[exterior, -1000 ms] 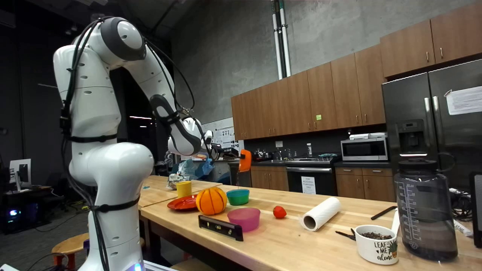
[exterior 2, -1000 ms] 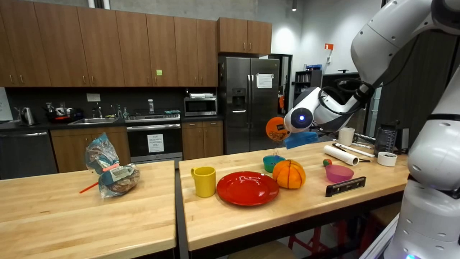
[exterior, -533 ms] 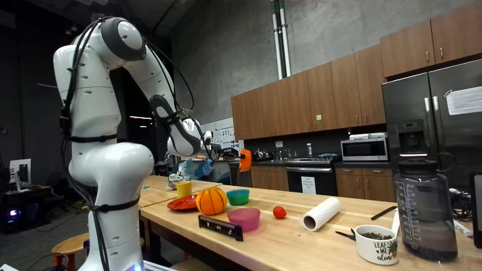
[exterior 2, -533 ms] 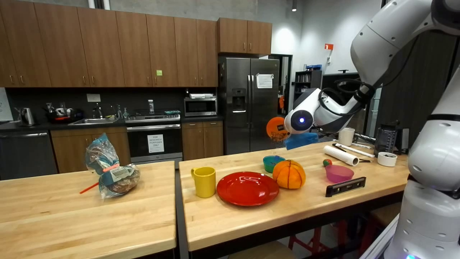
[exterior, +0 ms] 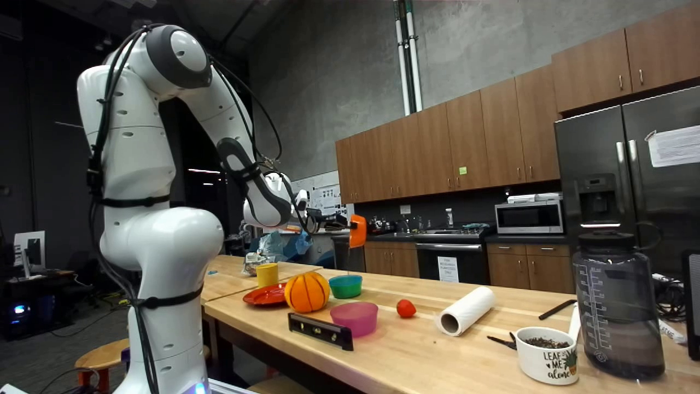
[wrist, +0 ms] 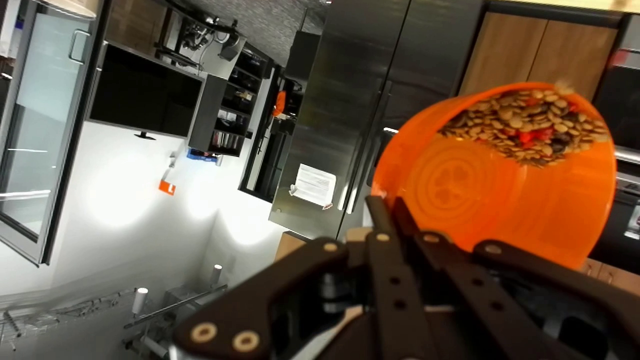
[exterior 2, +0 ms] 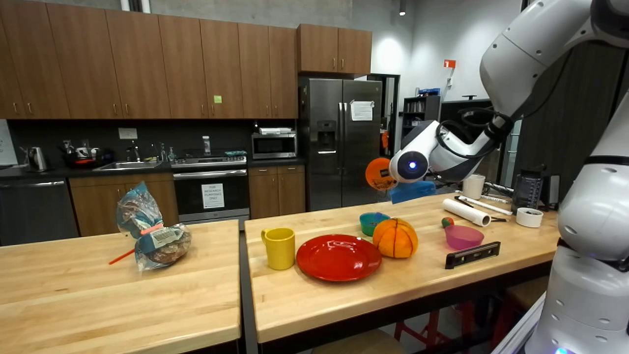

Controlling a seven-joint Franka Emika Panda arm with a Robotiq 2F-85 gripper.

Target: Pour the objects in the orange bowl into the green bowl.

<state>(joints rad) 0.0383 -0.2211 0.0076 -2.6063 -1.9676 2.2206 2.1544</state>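
Note:
My gripper (wrist: 385, 201) is shut on the wall of the orange bowl (wrist: 540, 215), one finger inside and one outside. The bowl lies tipped on its side in the air. In the wrist view, which stands upside down, tan seed-like objects (wrist: 527, 125) with red and dark bits cover the bowl's lower wall up to its rim. Both exterior views have the orange bowl (exterior: 357, 230) above the green bowl (exterior: 345, 288), which rests on the table; a faint trickle shows between them. The green bowl's (exterior 2: 370, 227) contents are hard to make out. The wrist hides the fingers in an exterior view.
Close to the green bowl sit an orange pumpkin-like ball (exterior 2: 396, 239) and a red plate (exterior 2: 339, 259), with a yellow mug (exterior 2: 280, 250) beyond. A pink bowl (exterior: 355, 319), a black level (exterior: 320, 330), a small red item (exterior: 406, 308) and a paper roll (exterior: 466, 311) also occupy the table.
The stream falling from the orange bowl toward the green bowl has thinned to almost nothing. The orange bowl has shifted and turned very slightly. The arm is nearly still and the grip is unchanged.

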